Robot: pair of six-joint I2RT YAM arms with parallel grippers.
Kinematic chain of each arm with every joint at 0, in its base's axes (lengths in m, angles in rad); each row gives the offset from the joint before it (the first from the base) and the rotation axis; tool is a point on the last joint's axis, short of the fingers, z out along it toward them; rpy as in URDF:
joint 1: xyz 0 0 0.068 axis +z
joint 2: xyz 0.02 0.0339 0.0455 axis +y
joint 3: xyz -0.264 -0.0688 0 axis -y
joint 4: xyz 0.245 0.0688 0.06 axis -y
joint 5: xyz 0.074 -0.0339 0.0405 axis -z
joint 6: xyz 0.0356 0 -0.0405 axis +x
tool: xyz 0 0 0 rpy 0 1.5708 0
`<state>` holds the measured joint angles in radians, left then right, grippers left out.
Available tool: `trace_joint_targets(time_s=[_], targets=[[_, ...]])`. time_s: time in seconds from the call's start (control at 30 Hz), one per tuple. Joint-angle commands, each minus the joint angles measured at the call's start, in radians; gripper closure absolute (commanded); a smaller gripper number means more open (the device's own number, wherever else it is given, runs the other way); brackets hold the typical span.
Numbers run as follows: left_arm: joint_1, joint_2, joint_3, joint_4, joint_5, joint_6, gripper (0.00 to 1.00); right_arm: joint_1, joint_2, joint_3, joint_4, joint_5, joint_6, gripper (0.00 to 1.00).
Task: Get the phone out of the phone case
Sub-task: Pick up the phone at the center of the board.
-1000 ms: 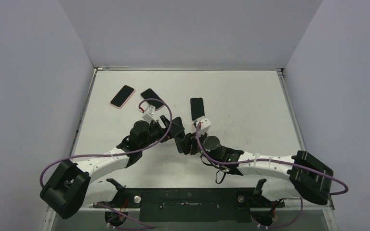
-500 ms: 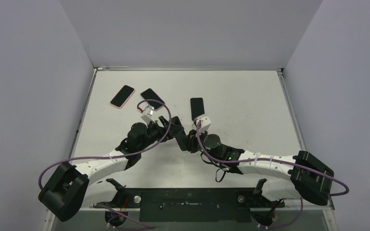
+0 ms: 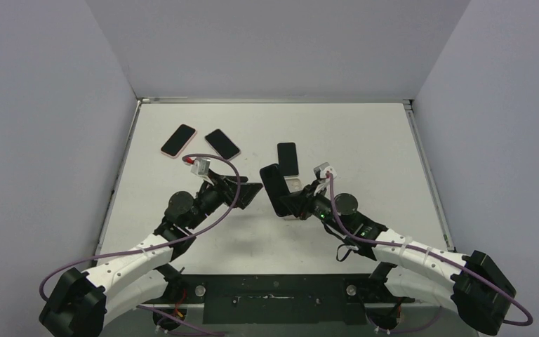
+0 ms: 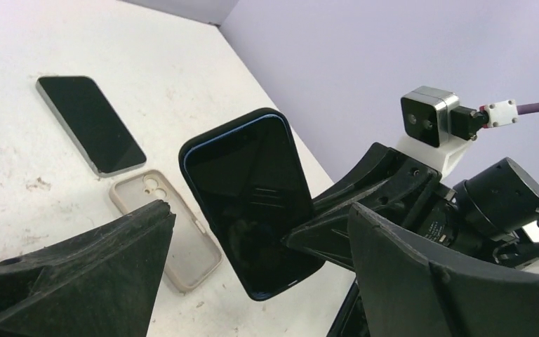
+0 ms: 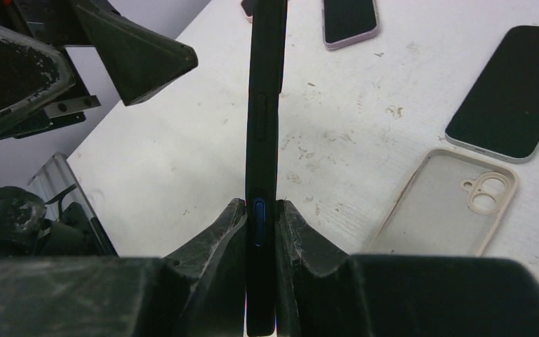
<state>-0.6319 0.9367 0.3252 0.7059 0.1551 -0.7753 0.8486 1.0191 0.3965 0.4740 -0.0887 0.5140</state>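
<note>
The left fingers (image 4: 91, 274) stand wide apart, gripping nothing, just short of the black-cased phone (image 4: 249, 203). The right fingers (image 5: 210, 246) pinch that phone's lower end — held up off the counter (image 5: 182, 161) — with an empty beige case (image 5: 442, 203) lying near them.

scuffed white table (image 3: 365, 133) between plain lavender-grey walls (image 3: 267, 42), under even light

We are counting four phones: one black-cased phone (image 3: 274, 189), one pink-cased phone (image 3: 178, 140), and two dark-screened phones, the left one (image 3: 222, 144) and the right one (image 3: 288, 158). We are also counting one empty beige phone case (image 4: 186, 253) and two tools, the left tool (image 3: 251, 189) and the right tool (image 5: 260, 210).
</note>
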Motion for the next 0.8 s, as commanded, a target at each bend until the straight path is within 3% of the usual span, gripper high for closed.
trace_joint_targets(time_s=[0.0,0.17,0.4,0.77], targets=[[0.009,-0.03,-0.008,0.107,0.05,0.062,0.08,-0.028,-0.093,-0.001,0.162,-0.134,0.024,1.0],[0.013,0.02,0.003,0.178,0.154,0.024,0.08,-0.109,-0.134,-0.031,0.265,-0.277,0.099,1.0],[0.018,0.142,0.023,0.398,0.331,-0.086,0.12,-0.185,-0.115,-0.065,0.46,-0.448,0.24,1.0],[0.019,0.205,0.033,0.503,0.362,-0.165,0.3,-0.199,-0.043,-0.067,0.586,-0.556,0.309,1.0]])
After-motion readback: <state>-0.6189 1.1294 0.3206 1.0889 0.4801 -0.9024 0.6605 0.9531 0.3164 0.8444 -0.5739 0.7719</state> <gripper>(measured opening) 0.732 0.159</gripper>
